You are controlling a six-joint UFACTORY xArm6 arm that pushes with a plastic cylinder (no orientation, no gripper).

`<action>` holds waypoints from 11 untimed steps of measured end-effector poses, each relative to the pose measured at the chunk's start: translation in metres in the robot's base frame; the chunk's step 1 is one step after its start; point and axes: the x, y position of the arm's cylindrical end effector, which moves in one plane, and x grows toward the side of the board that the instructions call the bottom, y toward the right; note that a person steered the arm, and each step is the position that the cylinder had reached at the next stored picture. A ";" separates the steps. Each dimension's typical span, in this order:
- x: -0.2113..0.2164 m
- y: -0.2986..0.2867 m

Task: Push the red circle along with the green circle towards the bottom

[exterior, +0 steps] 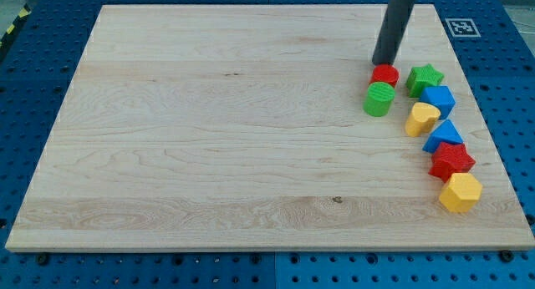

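Left of the green circle, a short green plastic cylinder taken here as the landmark, the pale wooden board holds nothing. The red circle, a small red plastic cylinder, sits touching it on the upper side, slightly right. My tip, the end of the dark rod, rests against the red circle's top edge; there are no jaws, only this rod.

Both circles look light, stiff and smooth, likely to slide easily but roll off sideways, so a centred push from above seems best.

Right of the green circle stand a green star, blue cube and yellow heart; lower right, a blue triangle, red star and yellow hexagon. The path downward looks open.
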 end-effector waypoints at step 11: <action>0.065 -0.086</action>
